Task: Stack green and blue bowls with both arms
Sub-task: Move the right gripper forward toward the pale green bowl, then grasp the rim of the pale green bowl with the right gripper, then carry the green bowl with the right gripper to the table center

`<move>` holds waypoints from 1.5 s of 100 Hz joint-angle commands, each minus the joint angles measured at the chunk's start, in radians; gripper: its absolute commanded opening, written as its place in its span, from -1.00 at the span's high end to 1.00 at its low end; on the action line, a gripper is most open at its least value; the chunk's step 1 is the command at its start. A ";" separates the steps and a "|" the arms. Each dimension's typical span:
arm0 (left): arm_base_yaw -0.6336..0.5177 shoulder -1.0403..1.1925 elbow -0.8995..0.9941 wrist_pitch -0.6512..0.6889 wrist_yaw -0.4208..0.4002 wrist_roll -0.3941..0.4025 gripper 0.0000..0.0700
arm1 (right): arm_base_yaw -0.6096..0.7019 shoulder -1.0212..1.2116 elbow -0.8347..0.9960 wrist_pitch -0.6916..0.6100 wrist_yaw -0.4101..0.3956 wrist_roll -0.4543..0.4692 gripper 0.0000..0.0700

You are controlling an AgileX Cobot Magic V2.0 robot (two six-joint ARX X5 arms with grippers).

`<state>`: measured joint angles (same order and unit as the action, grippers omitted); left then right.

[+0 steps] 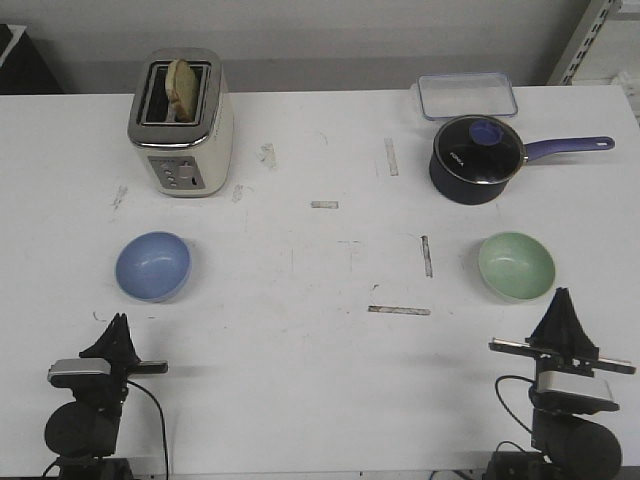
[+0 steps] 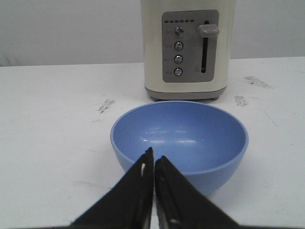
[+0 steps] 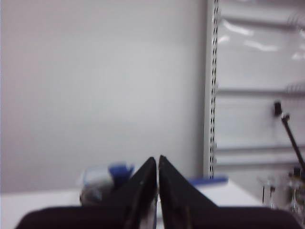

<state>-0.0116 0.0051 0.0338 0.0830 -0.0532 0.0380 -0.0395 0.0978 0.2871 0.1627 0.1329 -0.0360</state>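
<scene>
The blue bowl [image 1: 152,265] sits upright on the white table at the left; it fills the middle of the left wrist view [image 2: 180,142]. The green bowl [image 1: 516,264] sits upright at the right. My left gripper [image 1: 119,322] is shut and empty just in front of the blue bowl, its tips [image 2: 154,159] close to the bowl's near wall. My right gripper [image 1: 564,297] is shut and empty just in front of the green bowl, raised and pointing over it [image 3: 157,160]. The green bowl does not show in the right wrist view.
A cream toaster [image 1: 181,122] with bread in one slot stands behind the blue bowl. A dark saucepan [image 1: 477,157] with a glass lid and purple handle stands behind the green bowl, with a clear plastic box [image 1: 467,95] behind it. Tape marks [image 1: 399,310] lie on the table.
</scene>
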 commanded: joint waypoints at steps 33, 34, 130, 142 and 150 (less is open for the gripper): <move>-0.001 -0.001 -0.020 0.014 0.001 -0.005 1.00 | -0.048 0.668 0.737 -0.700 -0.008 -0.046 1.00; -0.001 -0.001 -0.020 0.014 0.001 -0.005 1.00 | -0.053 0.684 0.750 -0.714 -0.012 -0.051 1.00; -0.001 -0.001 -0.020 0.015 0.001 -0.005 1.00 | -0.375 1.474 0.895 -0.875 -0.267 -0.129 0.02; -0.001 -0.001 -0.020 0.015 0.001 -0.005 1.00 | -0.372 1.489 0.892 -0.867 -0.264 -0.129 0.73; -0.001 -0.001 -0.020 0.014 0.001 -0.005 1.00 | -0.372 1.490 0.892 -0.866 -0.264 -0.129 1.00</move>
<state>-0.0116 0.0055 0.0338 0.0826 -0.0532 0.0380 -0.4110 1.5661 1.1629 -0.7128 -0.1310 -0.1577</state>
